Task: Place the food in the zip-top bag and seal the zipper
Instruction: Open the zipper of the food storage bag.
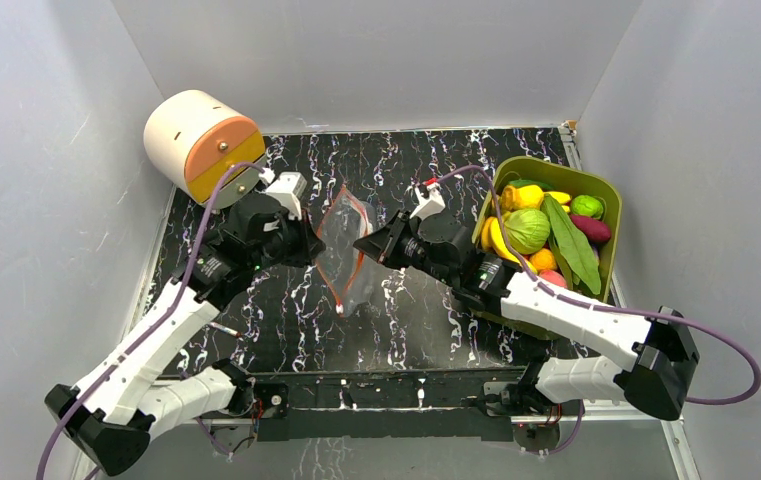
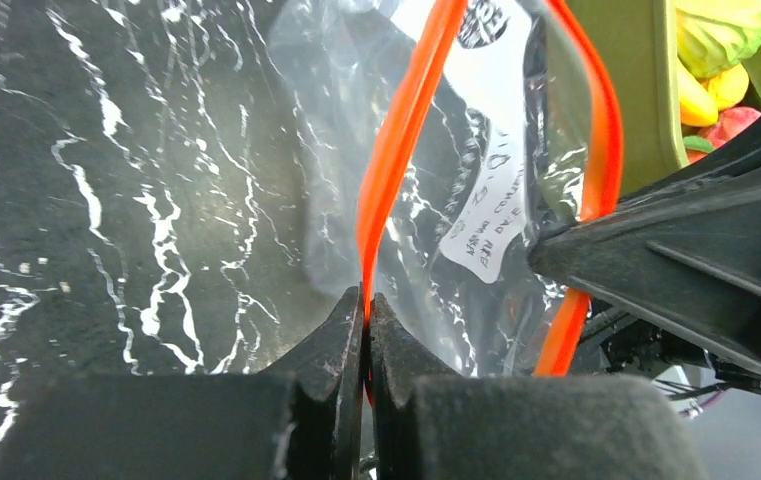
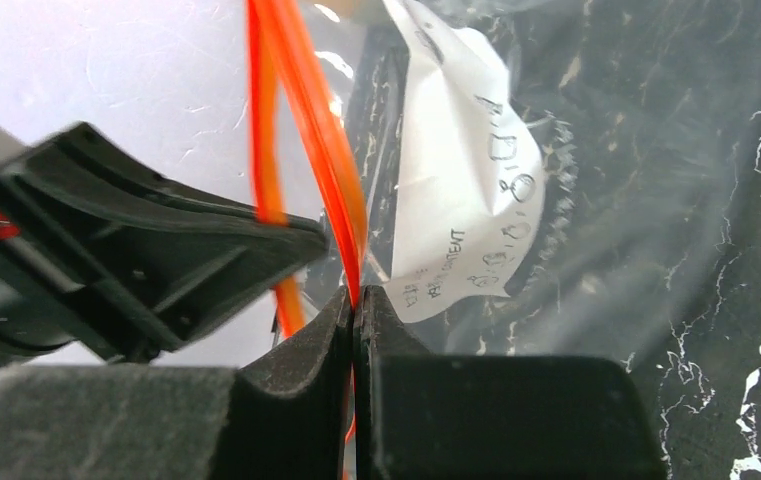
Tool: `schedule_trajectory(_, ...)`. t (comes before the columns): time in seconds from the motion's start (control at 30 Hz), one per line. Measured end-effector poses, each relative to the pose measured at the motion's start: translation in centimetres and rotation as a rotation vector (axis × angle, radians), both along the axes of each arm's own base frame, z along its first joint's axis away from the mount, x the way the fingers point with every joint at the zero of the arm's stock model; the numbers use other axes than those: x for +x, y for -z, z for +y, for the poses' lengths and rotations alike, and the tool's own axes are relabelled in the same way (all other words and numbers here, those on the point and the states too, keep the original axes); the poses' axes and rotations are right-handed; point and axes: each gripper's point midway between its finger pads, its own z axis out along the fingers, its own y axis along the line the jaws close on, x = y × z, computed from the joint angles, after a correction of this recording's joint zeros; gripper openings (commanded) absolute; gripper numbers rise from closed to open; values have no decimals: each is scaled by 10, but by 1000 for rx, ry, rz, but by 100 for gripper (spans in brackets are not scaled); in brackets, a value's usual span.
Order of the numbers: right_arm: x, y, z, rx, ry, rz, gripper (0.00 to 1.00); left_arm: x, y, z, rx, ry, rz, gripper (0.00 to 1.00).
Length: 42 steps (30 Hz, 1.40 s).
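Observation:
The clear zip-top bag [image 1: 340, 255] hangs between my two grippers above the table's middle, its mouth pulled apart. My left gripper [image 1: 308, 240] is shut on the left red-orange zipper strip [image 2: 396, 150]. My right gripper [image 1: 364, 243] is shut on the right zipper strip [image 3: 321, 140]. A white paper label [image 3: 466, 190] lies inside the bag. The food [image 1: 541, 225], toy bananas, a green round one and others, lies in the olive-green tub [image 1: 606, 185] at the right. In the left wrist view the other gripper's fingers [image 2: 676, 260] pinch the far strip.
A white and orange cylinder [image 1: 204, 143] lies at the back left, close behind the left arm. The tub stands against the right wall beside the right arm. Grey walls enclose the black marbled table [image 1: 286, 320].

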Motion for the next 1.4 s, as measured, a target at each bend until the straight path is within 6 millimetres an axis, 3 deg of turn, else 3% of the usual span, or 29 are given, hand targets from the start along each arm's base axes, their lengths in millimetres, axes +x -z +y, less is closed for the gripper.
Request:
schedule_trajectory(0.2,1,10,-3,-42,-1,-16,0,7,-43,17,27,-49,-121,0)
schedule_trajectory(0.37,-3,52,-13,-123,9,28,0,2,-57,29,34,-76,-165,0)
schedule_trajectory(0.47,-6,70,-17,-162,6,49,6,-3,-45,31,44,-69,-150,0)
schedule_trajectory(0.7,-10,100,-14,-247,-33,93,32,-9,21,35,142,-53,-17,0)
schedule_trajectory(0.83,-13,107,-16,-287,-50,117,44,-11,31,36,156,-41,-6,0)
schedule_trajectory(1.0,-13,92,-17,-313,-60,113,60,-15,34,34,137,-15,-34,0)
schedule_trajectory(1.13,-10,62,-24,-332,-48,54,65,-18,42,33,130,8,-43,0)
schedule_trajectory(1.4,5,-3,-81,-434,149,-77,64,-28,55,36,122,29,-52,0)
